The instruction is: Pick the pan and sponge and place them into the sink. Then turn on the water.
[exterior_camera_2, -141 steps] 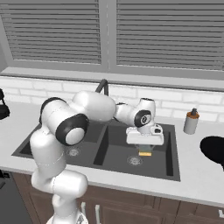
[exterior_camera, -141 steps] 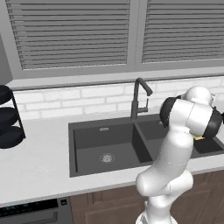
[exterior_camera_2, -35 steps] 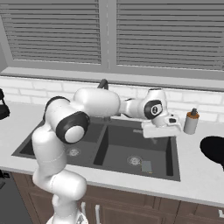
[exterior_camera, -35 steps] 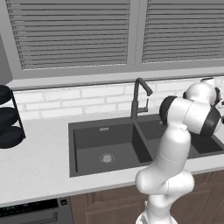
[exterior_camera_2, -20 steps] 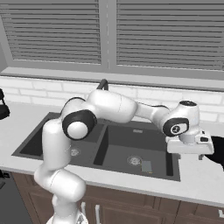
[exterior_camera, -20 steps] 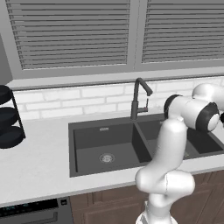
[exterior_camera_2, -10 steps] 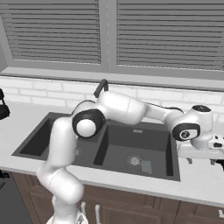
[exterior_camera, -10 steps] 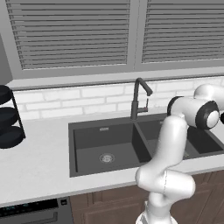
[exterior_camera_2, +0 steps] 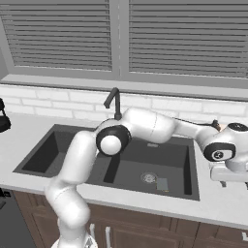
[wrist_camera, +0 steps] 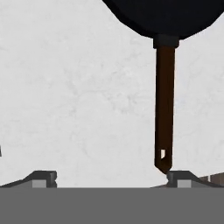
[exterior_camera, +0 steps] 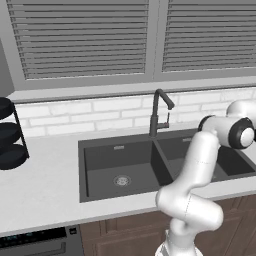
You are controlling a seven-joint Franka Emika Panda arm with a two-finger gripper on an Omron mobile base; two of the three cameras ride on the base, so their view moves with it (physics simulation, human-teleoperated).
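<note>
The sink (exterior_camera_2: pixel 63 145), a dark double basin set in the pale counter (exterior_camera: pixel 40 190), takes up the middle of both base views, with the gooseneck faucet (exterior_camera: pixel 156 112) standing behind the divider and no stream running from it. In the right base view a small flat rectangular thing lies on the floor of the right basin just beside the drain — by its shape probably the sponge (exterior_camera_2: pixel 162 184), though it reads grey here and its colours cannot be made out.

The arm stretches far out past the sink's right end, and the gripper (exterior_camera_2: pixel 231 180) hangs low over the counter there. In the hand view its two finger tips (wrist_camera: pixel 43 177) stand wide apart at the bottom with nothing between them, so it is spread and empty.

The pan (wrist_camera: pixel 164 15) sits on the counter straight ahead of the hand: its black bowl fills the top right of the hand view, and its brown handle (wrist_camera: pixel 164 105) runs down from the bowl, the long axis lying across the line of sight. The handle's free end (the one with the small hanging hole) stops just short of the right-hand tip, off to that side rather than centred in the gap. The coming grasp therefore seems to call for a sideways shift toward the handle, then a descent.

The base views give the arm's reach and the sink; the hand view gives the handle's offset.
</note>
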